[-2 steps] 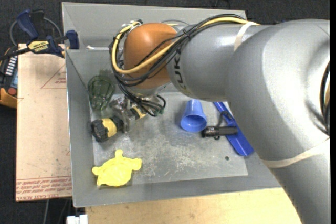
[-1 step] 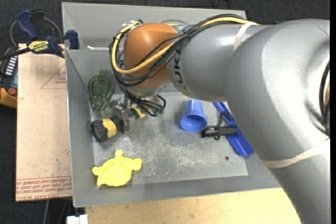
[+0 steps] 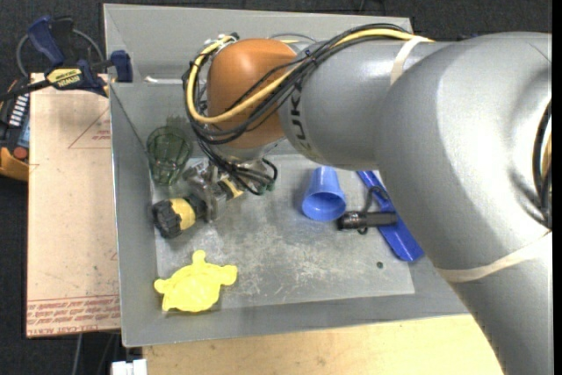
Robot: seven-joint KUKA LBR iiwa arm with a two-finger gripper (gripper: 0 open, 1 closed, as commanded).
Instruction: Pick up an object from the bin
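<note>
Against the left wall of the bin (image 3: 132, 155) lies a clear green cup (image 3: 167, 152). Nearer is a yellow-and-black cylinder (image 3: 176, 215), and nearest a flat yellow toy (image 3: 195, 284). The gripper (image 3: 211, 187) hangs low just right of the cylinder; I cannot tell how far open it is or whether it holds anything. Further right lie a blue cone (image 3: 320, 193) and a blue tool (image 3: 392, 228).

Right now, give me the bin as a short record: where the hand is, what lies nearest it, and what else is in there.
hand: low in the left half of the grey bin, under the arm's orange cover
nearest: yellow and black cylinder to its lower left; green see-through cup to its upper left
held: cannot tell
middle: blue cup
right: blue flat tool with a black piece across it
front left: yellow flat toy
</note>
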